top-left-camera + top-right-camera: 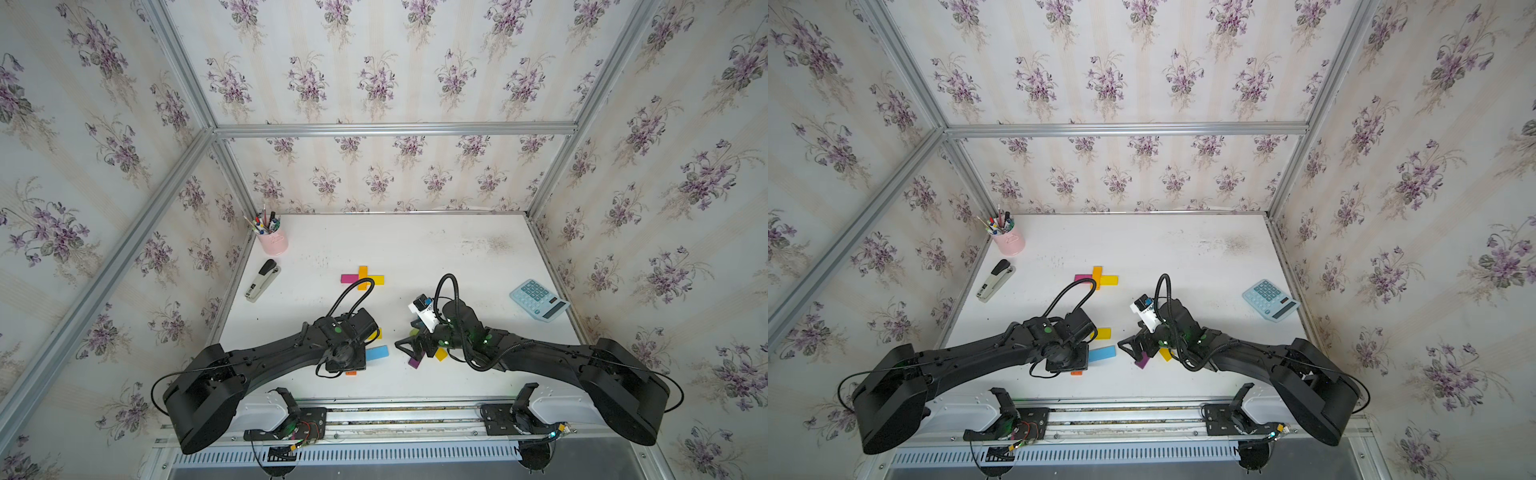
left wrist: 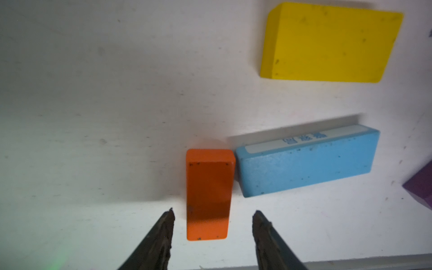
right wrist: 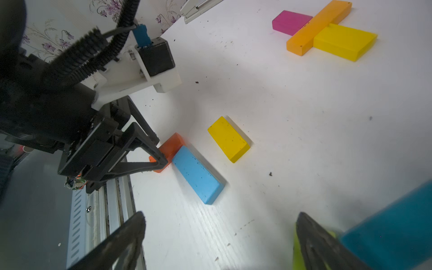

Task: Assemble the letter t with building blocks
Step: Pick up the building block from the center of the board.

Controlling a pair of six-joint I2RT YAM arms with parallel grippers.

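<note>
The left fingers [image 2: 163, 231] stand half apart, straddling a small orange rectangular block [image 2: 208, 194] near the front edge of the surface [image 2: 93, 93], with gaps on both sides; a light blue block [image 2: 304, 163] abuts it. The right fingers [image 3: 126, 236] gape wide, empty, beside a teal block [image 3: 392, 229].

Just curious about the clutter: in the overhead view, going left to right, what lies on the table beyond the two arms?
First the stapler → magenta block → orange block → yellow block → calculator.
</note>
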